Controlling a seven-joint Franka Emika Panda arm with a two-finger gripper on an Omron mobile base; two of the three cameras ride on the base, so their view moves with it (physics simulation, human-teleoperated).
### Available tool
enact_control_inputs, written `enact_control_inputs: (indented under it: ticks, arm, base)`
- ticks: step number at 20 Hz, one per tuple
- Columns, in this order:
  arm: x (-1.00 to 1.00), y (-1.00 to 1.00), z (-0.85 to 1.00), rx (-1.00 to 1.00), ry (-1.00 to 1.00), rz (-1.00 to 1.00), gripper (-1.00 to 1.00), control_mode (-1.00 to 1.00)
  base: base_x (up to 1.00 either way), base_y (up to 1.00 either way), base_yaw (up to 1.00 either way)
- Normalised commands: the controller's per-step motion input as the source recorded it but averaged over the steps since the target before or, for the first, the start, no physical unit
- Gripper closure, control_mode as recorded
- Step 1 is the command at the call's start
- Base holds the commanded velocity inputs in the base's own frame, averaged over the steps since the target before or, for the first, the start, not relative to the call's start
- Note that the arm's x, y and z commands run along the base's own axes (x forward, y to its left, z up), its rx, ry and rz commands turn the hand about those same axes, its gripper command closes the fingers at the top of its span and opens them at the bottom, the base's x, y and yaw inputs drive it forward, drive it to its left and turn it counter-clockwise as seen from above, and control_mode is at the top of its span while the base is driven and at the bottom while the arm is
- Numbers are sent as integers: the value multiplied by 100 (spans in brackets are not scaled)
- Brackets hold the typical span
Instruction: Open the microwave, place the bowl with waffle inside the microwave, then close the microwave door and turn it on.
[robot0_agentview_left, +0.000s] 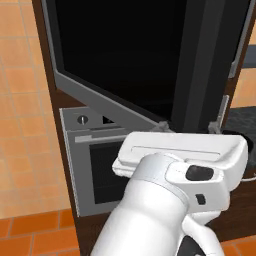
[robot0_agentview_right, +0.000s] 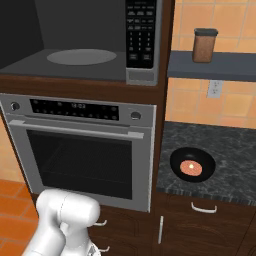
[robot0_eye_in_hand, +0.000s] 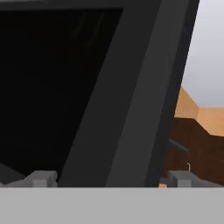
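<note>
Microwave door swung open; bowl awaiting pickup.

Left base view: microwave door (robot0_agentview_left: 125, 55) stands open above the oven (robot0_agentview_left: 92, 160), clearing access.
Right base view: microwave (robot0_agentview_right: 85, 40) cavity exposed; bowl with waffle (robot0_agentview_right: 192, 165) on the counter (robot0_agentview_right: 235, 150).
Hand view: gripper (robot0_eye_in_hand: 111, 178), jaws wide, holding nothing, straddles the door's handle strip.

Below the upper cabinet opening we see a steel oven (robot0_agentview_right: 82, 150) with a round knob (robot0_agentview_right: 135, 115) at each end of its black display panel, a horizontal bar handle and a dark glass door. To its right lies a dark speckled counter (robot0_agentview_right: 227, 155). Farther up, a brown jar (robot0_agentview_right: 204, 45) with a black lid stands on a grey shelf (robot0_agentview_right: 230, 67), above a wall outlet (robot0_agentview_right: 215, 89). Orange tiles (robot0_agentview_left: 22, 115) cover the wall.
</note>
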Motion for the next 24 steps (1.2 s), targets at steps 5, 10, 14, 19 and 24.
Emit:
enact_control_inputs:
  ticks: [5, 10, 14, 19, 24]
  arm:
    - [-71, 0, 0, 6, -24, 1, -100, -100]
    - [-34, -19, 0, -1, 1, 14, -100, -100]
    - [33, -81, -4, 7, 18, 29, -100, -100]
    - [7, -94, -2, 22, 2, 25, -100, -100]
    - [-23, -63, -9, 14, 0, 65, -100, -100]
  base:
    - [0, 0, 0]
    - [0, 0, 0]
    - [0, 0, 0]
    - [0, 0, 0]
    - [0, 0, 0]
